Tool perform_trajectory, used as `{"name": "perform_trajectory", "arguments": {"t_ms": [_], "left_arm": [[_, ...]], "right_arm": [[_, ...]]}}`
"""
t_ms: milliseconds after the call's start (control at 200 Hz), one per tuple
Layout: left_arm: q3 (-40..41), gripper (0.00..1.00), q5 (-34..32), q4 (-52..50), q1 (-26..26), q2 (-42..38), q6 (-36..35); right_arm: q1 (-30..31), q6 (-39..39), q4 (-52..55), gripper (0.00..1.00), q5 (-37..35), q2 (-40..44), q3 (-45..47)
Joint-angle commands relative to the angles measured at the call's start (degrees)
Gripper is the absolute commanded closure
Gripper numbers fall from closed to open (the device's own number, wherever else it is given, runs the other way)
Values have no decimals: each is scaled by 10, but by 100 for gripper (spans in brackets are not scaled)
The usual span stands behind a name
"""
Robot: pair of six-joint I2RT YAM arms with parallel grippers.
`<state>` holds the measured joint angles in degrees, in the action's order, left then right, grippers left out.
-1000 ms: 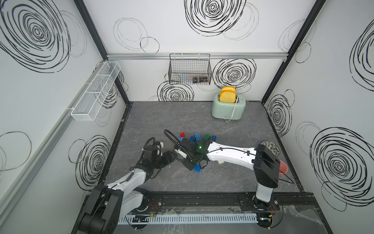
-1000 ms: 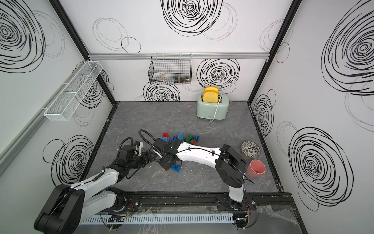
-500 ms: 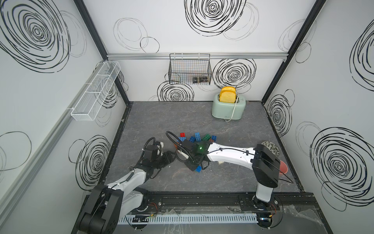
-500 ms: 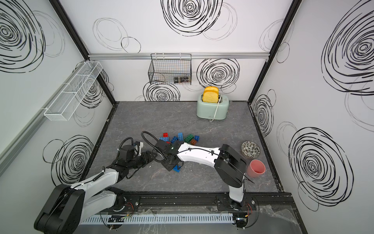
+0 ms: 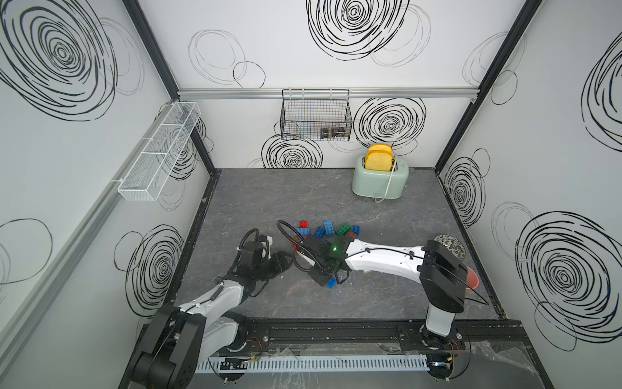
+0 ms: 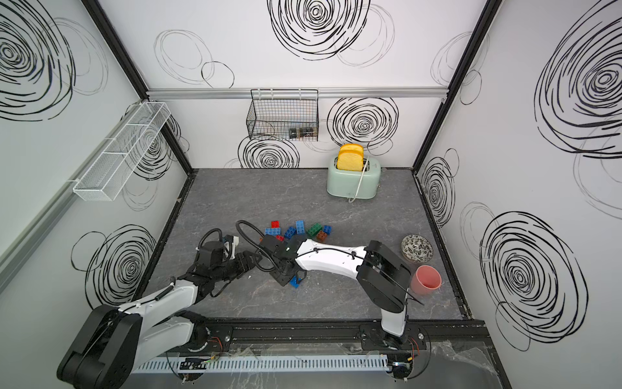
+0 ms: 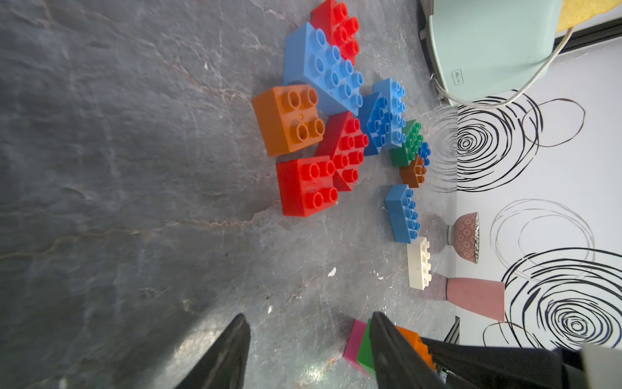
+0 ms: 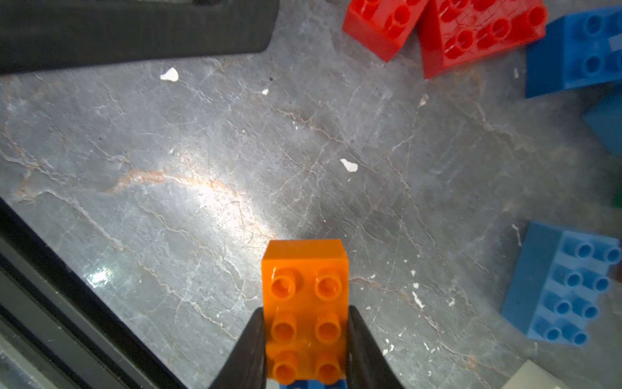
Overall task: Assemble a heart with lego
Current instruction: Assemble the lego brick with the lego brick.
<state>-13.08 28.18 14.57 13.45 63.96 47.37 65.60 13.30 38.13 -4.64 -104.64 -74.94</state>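
While my right fingers (image 8: 247, 353) clamp the orange brick (image 8: 304, 303) and my left fingers (image 7: 223, 357) gape empty nearby, I judge they could collide and knock it loose.

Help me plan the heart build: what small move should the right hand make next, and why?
Probably ease the right hand down to set its orange brick on the bare table in front of it. Its jaws are shut on the brick, that patch holds no other bricks, and the left hand stands open and empty, not placed to take it.
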Motion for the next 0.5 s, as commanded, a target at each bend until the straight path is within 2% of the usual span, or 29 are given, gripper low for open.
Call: {"name": "perform_trajectory", "arguments": {"t_ms": [0, 495], "left_arm": [[7, 38, -1, 23, 3, 1, 5], [7, 38, -6, 18, 7, 0, 5]], "right_arm": [[13, 7, 4, 70, -26, 7, 23], [9, 3, -26, 70, -23, 41, 57]]}}
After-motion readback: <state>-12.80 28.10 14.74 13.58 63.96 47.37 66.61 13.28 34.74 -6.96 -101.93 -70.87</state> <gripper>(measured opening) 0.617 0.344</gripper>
